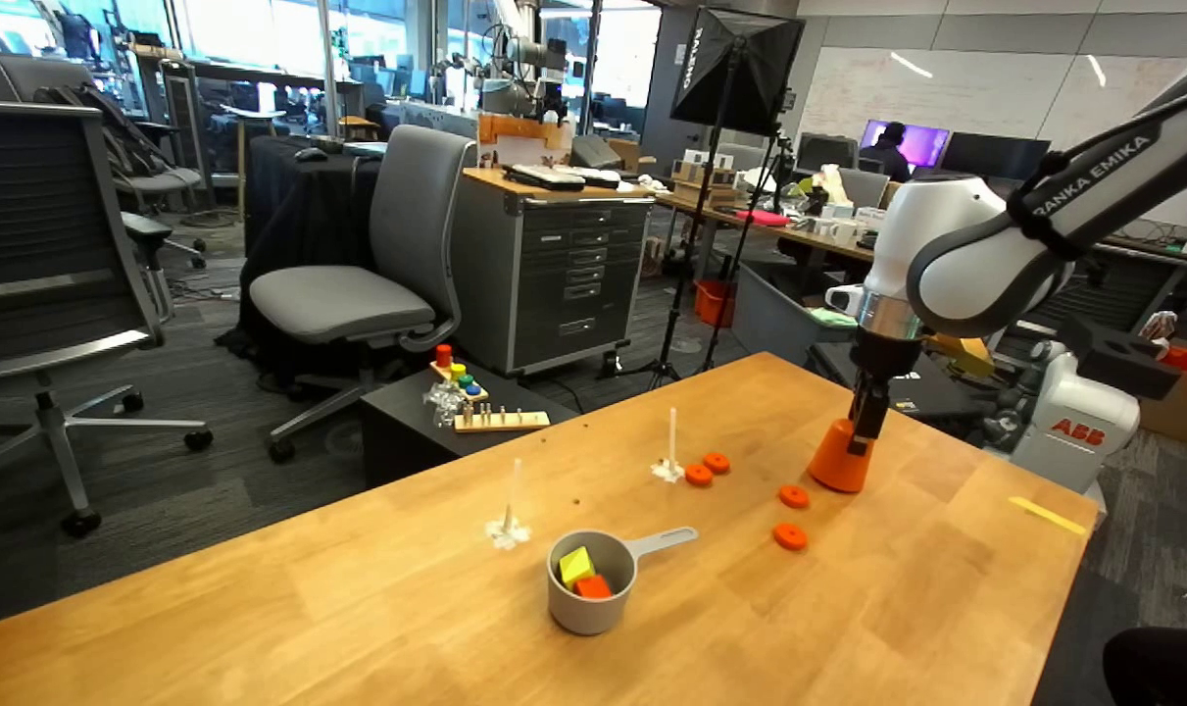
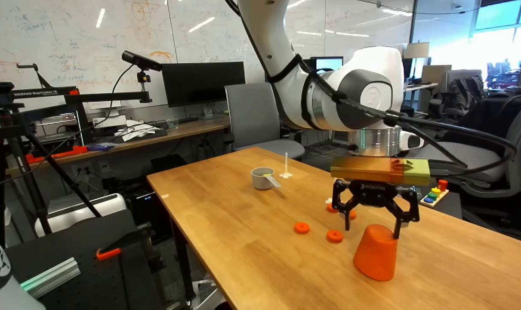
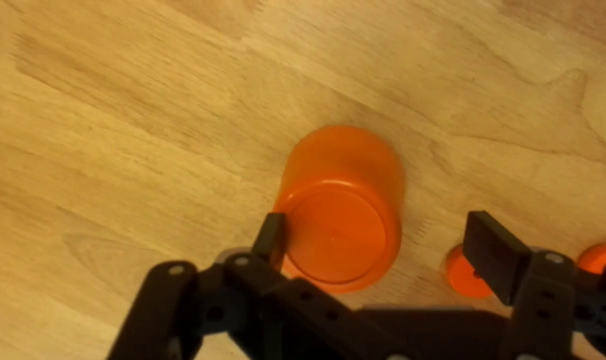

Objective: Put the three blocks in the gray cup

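Note:
The gray cup [image 1: 585,613] stands upright on the table, its handle pointing to the side; it also shows in an exterior view [image 2: 260,181]. A yellow-green block [image 1: 575,566] and an orange-red block [image 1: 593,586] lie inside it. I cannot make out a third block; it is hidden or out of view. My gripper [image 2: 372,233] is open with the top of the orange tapered cup between its fingers, far from the gray cup. In the wrist view my gripper [image 3: 380,235] has one finger against or just over the edge of the upturned orange tapered cup [image 3: 338,235]. I cannot tell if they touch.
Several orange discs [image 1: 790,536] lie between the orange tapered cup and the gray cup. Two thin white posts [image 1: 672,441] stand on the table behind them. A yellow strip [image 1: 1047,515] lies near the table edge. Peg toys [image 1: 501,422] sit on a low side table.

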Controlling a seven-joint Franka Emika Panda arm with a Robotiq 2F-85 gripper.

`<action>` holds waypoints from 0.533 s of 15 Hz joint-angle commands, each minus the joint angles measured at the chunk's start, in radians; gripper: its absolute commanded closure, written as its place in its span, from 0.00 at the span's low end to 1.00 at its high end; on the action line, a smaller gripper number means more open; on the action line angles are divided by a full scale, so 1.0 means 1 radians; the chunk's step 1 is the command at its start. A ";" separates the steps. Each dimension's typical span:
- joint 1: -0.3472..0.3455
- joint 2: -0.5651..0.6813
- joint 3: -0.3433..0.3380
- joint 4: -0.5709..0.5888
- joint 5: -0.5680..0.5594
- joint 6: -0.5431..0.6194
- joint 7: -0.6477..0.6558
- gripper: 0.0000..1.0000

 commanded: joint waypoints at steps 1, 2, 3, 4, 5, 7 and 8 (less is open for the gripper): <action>0.005 0.015 -0.005 0.011 0.011 0.007 -0.019 0.00; 0.006 0.010 -0.006 0.005 0.008 0.007 -0.017 0.00; 0.007 0.006 -0.006 0.003 0.007 0.009 -0.017 0.00; 0.007 0.003 -0.005 -0.001 0.009 0.010 -0.017 0.00; 0.007 0.001 -0.005 -0.002 0.009 0.010 -0.016 0.00; 0.011 -0.003 -0.003 -0.004 0.009 0.006 -0.015 0.00; 0.013 -0.006 0.000 -0.005 0.010 0.003 -0.013 0.00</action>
